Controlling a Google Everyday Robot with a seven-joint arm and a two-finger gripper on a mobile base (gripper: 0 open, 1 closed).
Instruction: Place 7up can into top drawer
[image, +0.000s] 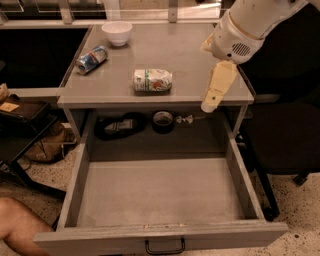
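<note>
From the table's (195, 45) right edge, the claw (210, 103), fully open, should straddle the toppled 7up can (152, 80) near the front edge.

Speckled floor (304, 216), dark chair (285, 137) right of grey table (187, 47)

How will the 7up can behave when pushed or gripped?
Lying on its side on the table, the 7up can would probably roll if pushed. It looks dented, so likely crushes easily. The gripper hangs by the table's right edge, apart from it.
</note>
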